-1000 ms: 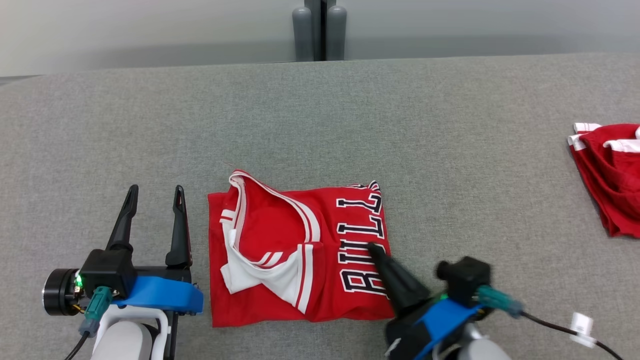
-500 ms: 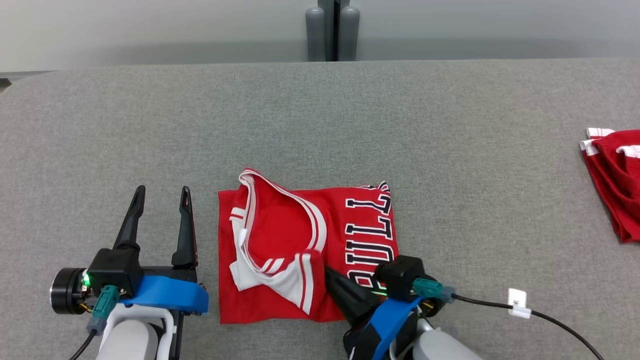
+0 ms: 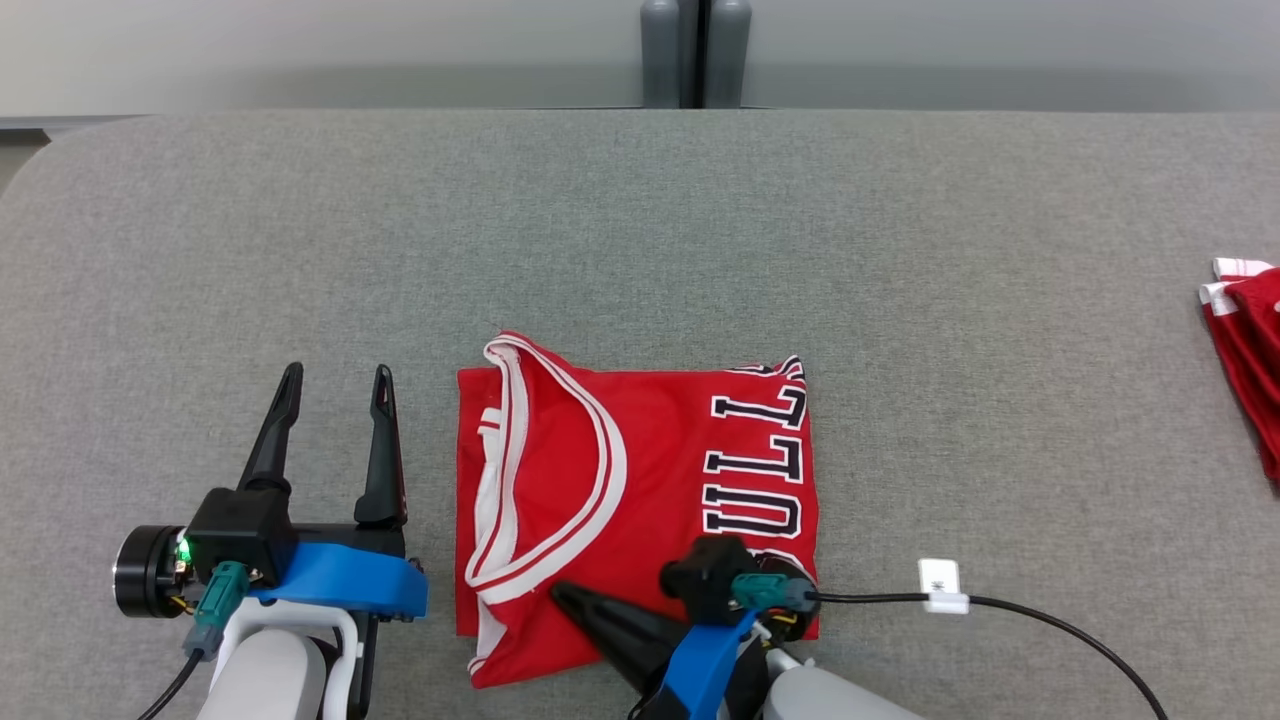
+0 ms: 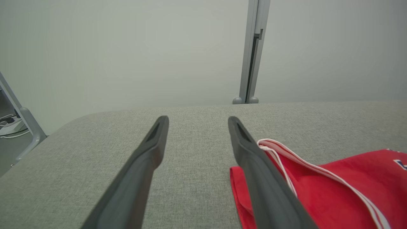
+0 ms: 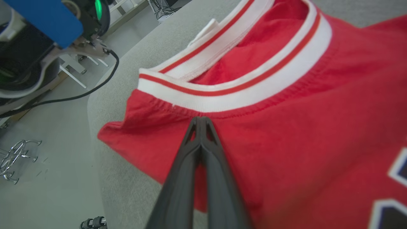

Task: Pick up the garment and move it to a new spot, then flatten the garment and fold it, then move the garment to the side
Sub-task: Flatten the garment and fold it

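Observation:
A red jersey, the garment (image 3: pixel 650 470), lies folded on the grey table (image 3: pixel 700 220), with its white-trimmed neckline to the left and dark lettering to the right. My right gripper (image 3: pixel 560 593) is shut. Its fingers lie across the garment's near edge and point left. In the right wrist view the shut tips (image 5: pixel 200 119) rest on red cloth (image 5: pixel 302 127) just below the white band, with nothing pinched. My left gripper (image 3: pixel 337 372) stands open just left of the garment. In the left wrist view its right finger (image 4: pixel 254 165) sits beside the garment's edge (image 4: pixel 334 197).
Another red and white cloth (image 3: pixel 1250 350) lies at the table's right edge. My right arm's black cable with a white tag (image 3: pixel 940 585) trails over the table to the right. Two grey posts (image 3: pixel 695 50) stand behind the far edge. The table's left corner is rounded.
My shut right gripper has swept left across the garment's near part, and the turned-up white flap now lies flat. The head camera has shifted. The left gripper has stayed put.

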Robot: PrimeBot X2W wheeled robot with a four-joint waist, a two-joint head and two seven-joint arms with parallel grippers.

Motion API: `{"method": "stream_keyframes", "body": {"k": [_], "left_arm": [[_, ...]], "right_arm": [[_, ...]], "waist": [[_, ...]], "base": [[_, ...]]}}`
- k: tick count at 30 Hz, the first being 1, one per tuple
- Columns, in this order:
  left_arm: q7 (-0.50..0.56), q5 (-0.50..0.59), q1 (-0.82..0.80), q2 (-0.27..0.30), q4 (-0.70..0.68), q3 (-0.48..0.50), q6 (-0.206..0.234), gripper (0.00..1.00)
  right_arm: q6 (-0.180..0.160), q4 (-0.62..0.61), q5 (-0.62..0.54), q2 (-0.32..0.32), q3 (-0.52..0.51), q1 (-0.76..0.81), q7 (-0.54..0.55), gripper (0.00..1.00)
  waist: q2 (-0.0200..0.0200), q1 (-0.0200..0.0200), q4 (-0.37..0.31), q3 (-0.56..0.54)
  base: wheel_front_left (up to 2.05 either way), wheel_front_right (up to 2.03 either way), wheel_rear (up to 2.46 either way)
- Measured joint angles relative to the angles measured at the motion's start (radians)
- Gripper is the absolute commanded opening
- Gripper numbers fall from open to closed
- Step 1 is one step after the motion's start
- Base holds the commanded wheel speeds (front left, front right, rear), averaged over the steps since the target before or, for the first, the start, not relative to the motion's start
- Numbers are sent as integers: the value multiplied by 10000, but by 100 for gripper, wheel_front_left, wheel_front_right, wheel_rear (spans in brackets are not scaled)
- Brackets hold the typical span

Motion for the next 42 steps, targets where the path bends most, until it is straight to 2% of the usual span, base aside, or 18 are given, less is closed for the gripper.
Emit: {"method": "stream_keyframes", "body": {"k": [7,11,12,13,14,15,19,24,29,32,37,42], "left_arm": [[-40,-31,-101,-61,82,-12,33,100],[-46,-88,-100,-71,123,40,73,100],[-54,-98,-96,-67,128,73,94,100],[-56,-100,-83,-61,128,115,123,100],[-58,-100,-53,-58,123,130,132,100],[-59,-100,-8,-52,121,155,151,100],[-71,-98,127,2,88,196,219,100],[-69,-96,229,61,4,209,299,100],[21,-100,359,215,-90,238,339,100],[107,-102,489,270,-153,228,385,100],[215,-174,696,328,-282,196,399,100],[313,-270,1061,462,-313,176,391,100]], "right_arm": [[0,253,648,0,1423,-522,107,0],[0,190,723,4,1522,-825,-485,0],[0,138,700,6,1423,-883,-640,5],[0,81,604,8,1264,-939,-780,37],[0,33,514,6,1053,-960,-872,97],[0,-58,408,-13,828,-957,-959,100],[0,-932,-105,-449,-579,-776,-1185,100],[0,-2065,-1049,-1139,-3331,304,-1258,100],[0,-2915,-2071,-1342,-6293,1556,-1256,100],[0,-3409,-2598,-1346,-7701,2315,-966,100],[0,-4355,-3300,-1078,-9145,3515,-320,100],[0,-5193,-3699,-736,-9774,4539,305,100]], "waist": [[0,0,189,99],[0,0,180,85],[0,1,153,70],[0,0,112,53],[1,0,72,26],[0,0,26,-1],[0,0,-190,-140],[0,0,-450,-348],[0,-1,-697,-568],[0,-1,-819,-732],[0,-1,-972,-1007],[0,-2,-1048,-1376]], "base": [[0,0,0],[0,0,0],[0,0,0],[0,0,0],[0,0,0],[0,0,0],[0,0,0],[0,0,0],[0,0,0],[0,0,0],[0,0,0],[0,0,0]]}}
